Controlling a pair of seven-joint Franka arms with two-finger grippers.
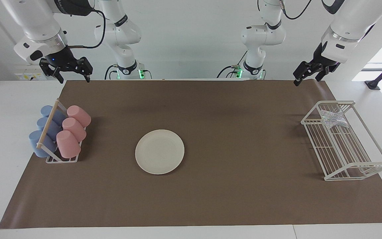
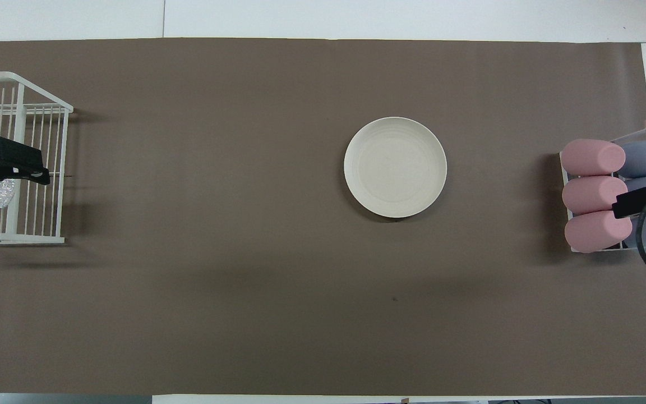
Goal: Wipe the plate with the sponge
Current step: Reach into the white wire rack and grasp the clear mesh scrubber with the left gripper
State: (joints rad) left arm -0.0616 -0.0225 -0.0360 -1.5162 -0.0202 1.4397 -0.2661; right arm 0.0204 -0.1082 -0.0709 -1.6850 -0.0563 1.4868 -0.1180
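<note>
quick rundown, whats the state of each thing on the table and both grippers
plate: flat on the mat, bare
sponge: lying in the wire rack
pink cups: tipped in their holder
blue cups: tipped alongside
left gripper: open, raised
right gripper: open, raised

**Item Count**

- Plate [image 1: 159, 151]: one.
- Sponge [image 1: 334, 119]: one.
- White wire rack [image 1: 345, 146]: one.
- Pink cups [image 1: 74, 131]: three.
- Blue cups [image 1: 45, 131]: three.
- Cup holder with wooden rod [image 1: 47, 124]: one.
- Brown mat [image 1: 211, 199]: one.
- Robot arms: two, each with one hand: left hand [image 1: 307, 74], right hand [image 1: 73, 73].
</note>
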